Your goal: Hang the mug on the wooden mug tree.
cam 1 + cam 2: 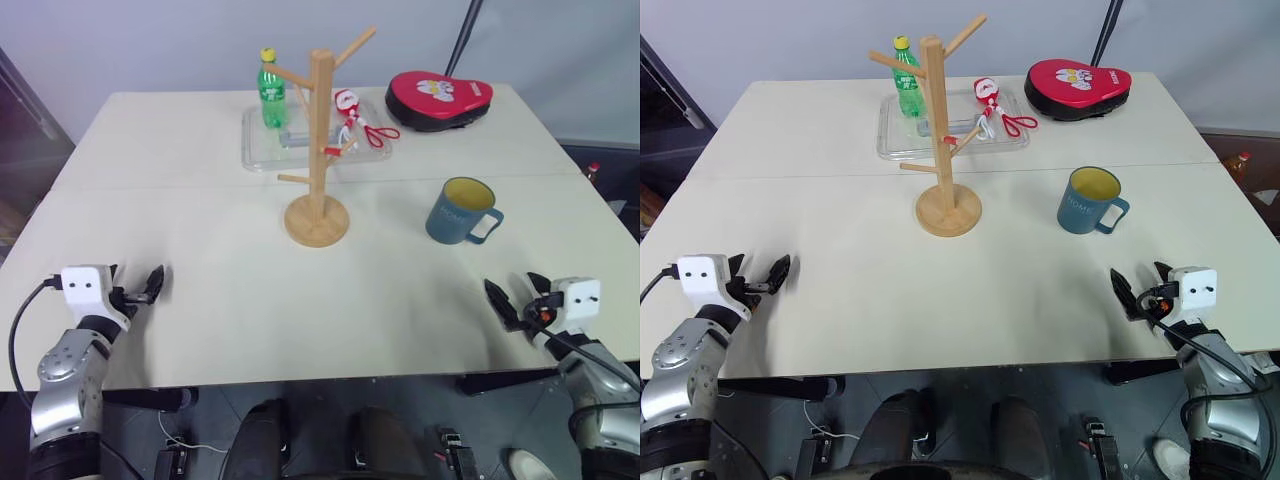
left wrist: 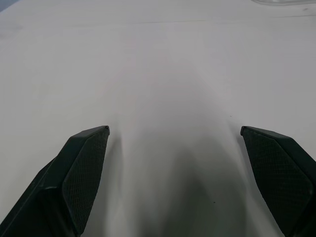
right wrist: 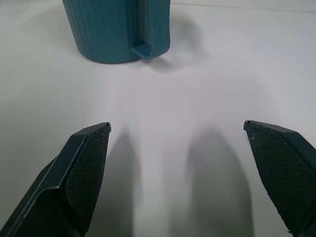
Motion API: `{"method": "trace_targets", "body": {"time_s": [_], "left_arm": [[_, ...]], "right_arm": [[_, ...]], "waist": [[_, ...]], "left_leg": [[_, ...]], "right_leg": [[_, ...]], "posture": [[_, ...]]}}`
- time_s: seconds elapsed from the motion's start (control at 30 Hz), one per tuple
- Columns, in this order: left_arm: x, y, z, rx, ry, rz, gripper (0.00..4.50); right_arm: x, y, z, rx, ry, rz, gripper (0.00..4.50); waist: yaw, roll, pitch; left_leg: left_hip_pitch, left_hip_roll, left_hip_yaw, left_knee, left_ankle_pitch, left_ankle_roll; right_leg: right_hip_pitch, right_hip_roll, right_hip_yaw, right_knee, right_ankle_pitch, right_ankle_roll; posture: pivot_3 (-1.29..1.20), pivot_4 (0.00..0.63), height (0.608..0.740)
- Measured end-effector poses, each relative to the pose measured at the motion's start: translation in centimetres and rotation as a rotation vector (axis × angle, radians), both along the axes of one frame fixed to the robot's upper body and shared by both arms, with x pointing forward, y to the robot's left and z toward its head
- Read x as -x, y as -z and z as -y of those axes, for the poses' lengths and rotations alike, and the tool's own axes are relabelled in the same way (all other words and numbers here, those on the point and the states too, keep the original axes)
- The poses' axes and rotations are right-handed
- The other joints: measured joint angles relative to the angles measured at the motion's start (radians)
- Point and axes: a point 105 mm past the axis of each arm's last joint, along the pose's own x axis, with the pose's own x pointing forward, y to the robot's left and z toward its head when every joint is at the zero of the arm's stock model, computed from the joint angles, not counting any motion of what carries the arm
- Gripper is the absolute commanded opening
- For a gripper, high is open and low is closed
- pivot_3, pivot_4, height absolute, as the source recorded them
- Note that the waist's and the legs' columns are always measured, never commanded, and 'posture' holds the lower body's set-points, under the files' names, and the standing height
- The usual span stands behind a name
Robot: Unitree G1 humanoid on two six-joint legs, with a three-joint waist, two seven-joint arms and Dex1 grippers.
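Upright, the mug (image 1: 461,211) stands empty at 3 o'clock of the wooden mug tree (image 1: 318,160); the clear tray (image 1: 262,150) holds a green bottle (image 1: 271,90) and scissors (image 1: 362,128). Both the left end effector (image 1: 140,290) and the right end effector (image 1: 512,300) sit spread by the table (image 1: 250,290) near edge.

Silver forearms; white wrist blocks; seemingly textured black fingers (image 3: 84,168)

Bright, even light from overhead falls on the pale table (image 1: 200,300), with no hard glare. Shadows are soft and short: a faint one lies beside the mug (image 1: 460,211), another around the base of the wooden mug tree (image 1: 318,160). In the wrist views, blurred grey shadows stretch across the tabletop ahead of the dark fingers (image 3: 79,168). The head views are sharp, their far table edge slightly bowed.
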Motion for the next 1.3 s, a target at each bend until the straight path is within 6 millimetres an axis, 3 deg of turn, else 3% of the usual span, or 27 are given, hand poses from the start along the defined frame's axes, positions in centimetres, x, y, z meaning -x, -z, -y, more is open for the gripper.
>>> {"method": "trace_targets", "body": {"time_s": [0.27,0.4,0.5,0.63,0.8,0.97,1.07,1.3], "left_arm": [[-0.3,-0.5,1.1,0.0,0.046,0.012,4.5],[-0.4,-1.0,4.0,-0.015,0.186,0.026,4.5],[-0.2,-2.2,8.7,0.014,0.401,0.06,4.5],[1.7,-4.3,17.3,0.034,0.802,0.091,4.5],[3.6,-5.7,23.3,0.0,1.11,0.114,4.5],[3.9,-6.8,25.8,-0.023,1.242,0.143,4.5],[3.6,-7.0,26.0,-0.028,1.258,0.147,4.5],[3.7,-6.0,26.2,-0.018,1.274,0.123,4.5]], "right_arm": [[-0.2,-0.7,-0.9,0.007,0.0,0.021,4.46],[-0.2,-1.2,-1.4,0.005,0.003,0.029,4.46],[-0.4,-1.4,-2.1,-0.005,0.001,0.046,4.46],[-0.8,-0.8,-3.4,-0.037,0.007,0.046,4.46],[-1.6,-1.9,-3.4,-0.029,0.07,0.102,4.46],[-3.1,-3.4,-3.5,-0.01,0.126,0.158,4.46],[-3.8,-4.2,-3.8,0.002,0.129,0.187,4.46],[-5.1,-2.7,-2.7,0.024,0.192,0.145,4.46]], "waist": [[0.0,0.0,0.0],[0.0,0.0,0.0],[0.001,0.0,0.0],[0.0,0.001,-0.001],[-0.002,0.003,-0.002],[0.0,0.003,-0.002],[-0.001,0.003,-0.002],[0.0,0.003,-0.002]], "left_leg": [[0.0,0.0,0.0,0.0,0.0,0.0],[0.0,0.0,0.0,0.0,0.0,0.0],[0.0,0.0,0.0,0.0,0.0,0.0],[0.0,-0.001,0.0,0.0,0.0,0.0],[0.001,0.0,0.0,0.0,0.0,0.0],[0.0,-0.001,0.0,0.001,0.0,0.0],[0.0,-0.001,0.0,0.001,0.0,0.0],[0.0,-0.001,0.0,0.001,0.0,0.0]], "right_leg": [[0.0,0.0,0.0,0.0,0.0,0.0],[0.0,-0.001,0.0,0.0,0.0,0.0],[0.0,-0.001,0.0,0.0,0.0,0.0],[0.0,-0.001,0.0,0.0,0.0,0.0],[0.0,0.001,0.001,0.0,0.0,0.0],[0.001,0.004,0.001,0.0,0.0,0.0],[0.0,0.004,0.001,0.0,0.0,0.0],[0.001,0.005,0.001,0.0,0.0,0.0]], "posture": [[0.0,0.15,0.736],[0.0,0.15,0.736],[0.0,0.15,0.736],[0.0,0.15,0.736],[0.0,0.15,0.736],[0.0,0.15,0.736],[0.0,0.15,0.736],[0.0,0.15,0.736]]}}
